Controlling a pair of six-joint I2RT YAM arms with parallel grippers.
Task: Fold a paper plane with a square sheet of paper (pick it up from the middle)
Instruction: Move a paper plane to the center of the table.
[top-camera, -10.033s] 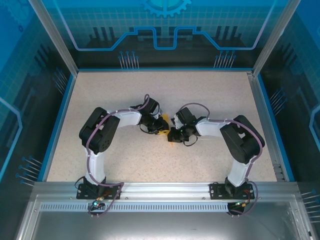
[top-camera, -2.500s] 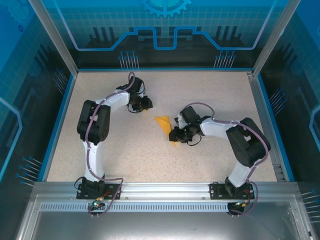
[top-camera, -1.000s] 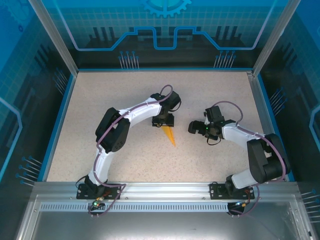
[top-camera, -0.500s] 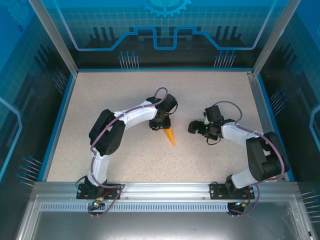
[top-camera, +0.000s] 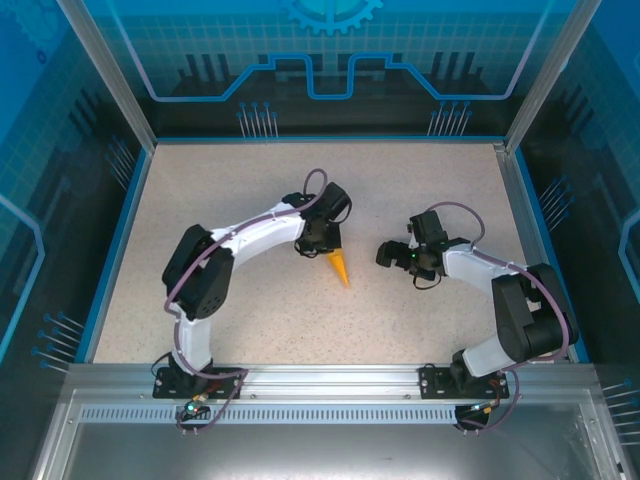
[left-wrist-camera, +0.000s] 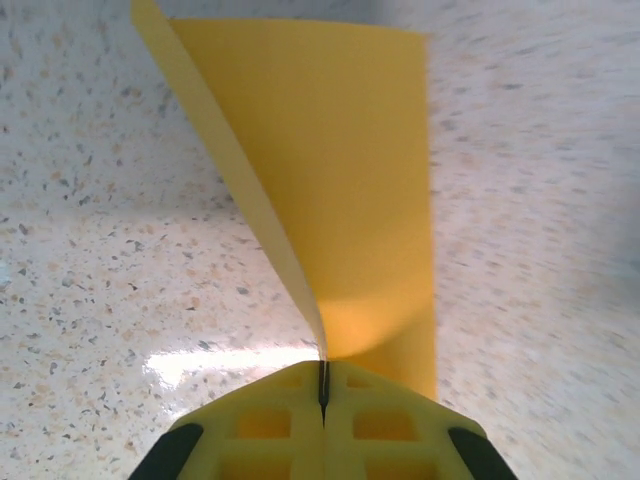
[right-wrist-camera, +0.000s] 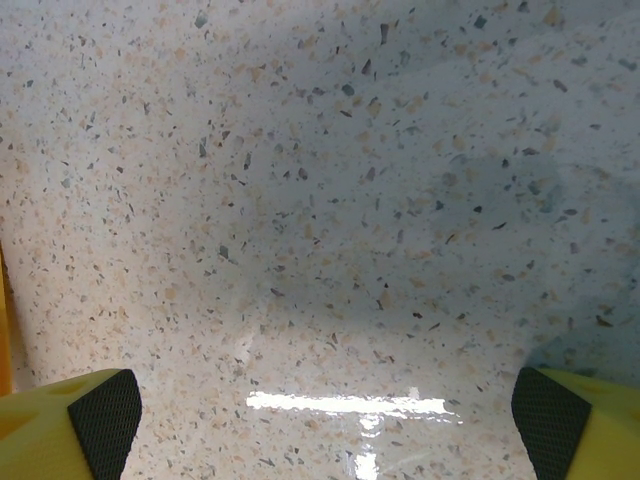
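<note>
As the left gripper (left-wrist-camera: 323, 392) pinches the folded crease of the paper plane (top-camera: 340, 268) partway along between fully closed jaws, the narrow orange-yellow dart points toward the near edge at the middle of the speckled table (top-camera: 250, 310), its two layers splaying apart beyond the grip. The right gripper (right-wrist-camera: 325, 412) hovers near it on the right, jaws spread wide and empty. The step in hand looks like handling the finished fold. Doing it well likely means a light, level carry with the crease kept shut, since thin paper would buckle if its nose dragged. Bare table lies on every side, the blue rim (top-camera: 115, 250) well apart; only the right arm crowds the move.
</note>
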